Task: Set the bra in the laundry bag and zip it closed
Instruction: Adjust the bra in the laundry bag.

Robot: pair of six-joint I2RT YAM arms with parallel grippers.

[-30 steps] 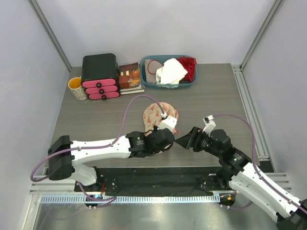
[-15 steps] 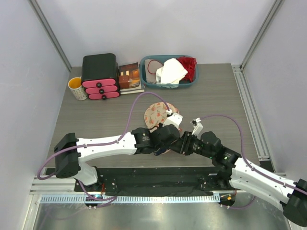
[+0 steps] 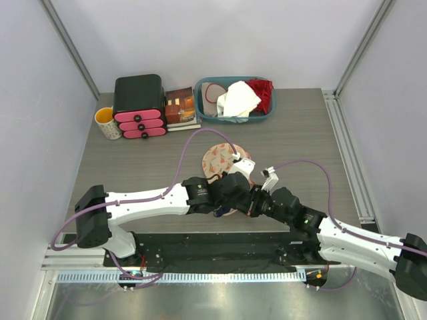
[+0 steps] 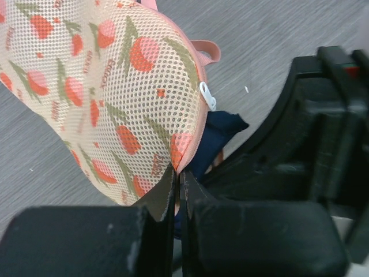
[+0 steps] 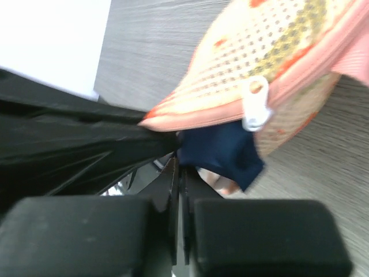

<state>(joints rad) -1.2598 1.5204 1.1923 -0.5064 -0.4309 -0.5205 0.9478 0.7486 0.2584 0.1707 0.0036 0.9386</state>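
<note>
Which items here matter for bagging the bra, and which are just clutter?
Job: laundry bag; bra, poking out of its open edge.
Clutter: basket with clothes; drawer box; mug; book.

The left gripper point(image 4: 177, 173) pinches the laundry bag point(image 4: 115, 86) rim, jaws nearly together. Navy bra point(image 4: 218, 131) pokes out beside the white zipper pull point(image 4: 207, 96).

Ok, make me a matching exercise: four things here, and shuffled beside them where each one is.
1. bra
2. laundry bag
3. mug
4. white cloth

A. in the teal basket
B. rim pinched by the left gripper
C. left of the drawer unit
D. poking from the bag's open edge

Pairs: 1-D, 2-B, 3-C, 4-A
</note>
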